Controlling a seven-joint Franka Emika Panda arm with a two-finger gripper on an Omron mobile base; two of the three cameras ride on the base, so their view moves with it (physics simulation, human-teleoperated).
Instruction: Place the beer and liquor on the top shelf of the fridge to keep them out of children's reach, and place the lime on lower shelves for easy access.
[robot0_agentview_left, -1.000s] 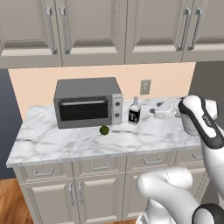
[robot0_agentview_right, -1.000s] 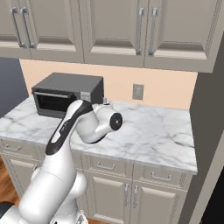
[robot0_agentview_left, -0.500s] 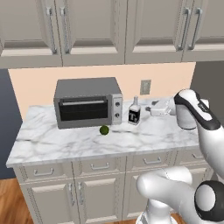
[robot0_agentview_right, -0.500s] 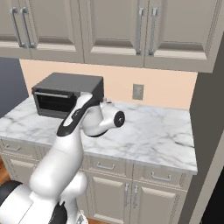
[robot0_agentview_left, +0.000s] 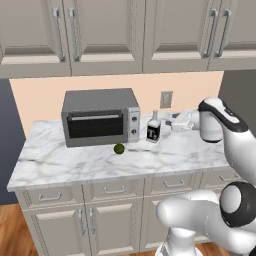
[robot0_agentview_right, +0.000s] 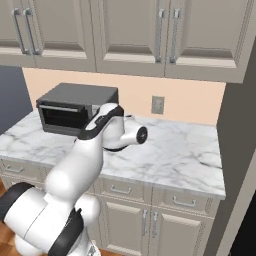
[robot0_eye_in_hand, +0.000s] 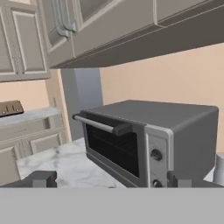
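Note:
The liquor (robot0_agentview_left: 153, 129), a squat clear-white bottle with a black label, stands on the marble counter (robot0_agentview_left: 75, 165) right of the toaster oven. A pale sliver of the liquor (robot0_eye_in_hand: 219, 168) shows at the right edge of the hand view. The lime (robot0_agentview_left: 119, 148) lies on the counter in front of the oven's right corner. My gripper (robot0_agentview_left: 170, 120) hovers level over the counter just right of the liquor, pointing left. In the hand view my gripper (robot0_eye_in_hand: 111, 179) is open, its fingertips (robot0_eye_in_hand: 42, 178) far apart with nothing between them. The beer, the fridge and its top shelf are out of view.
A silver toaster oven (robot0_agentview_left: 100, 118) (robot0_agentview_right: 70, 106) (robot0_eye_in_hand: 148, 140) sits at the back of the counter. Wall cabinets (robot0_agentview_left: 125, 35) hang above. An outlet (robot0_agentview_left: 166, 99) is on the wall behind the liquor. A dark tall panel (robot0_agentview_right: 237, 165) bounds the counter's right end.
My arm has swung a little left and its forearm has risen, carrying the hand slightly toward the liquor. The liquor and the lime have not moved. The jaws have stayed wide.

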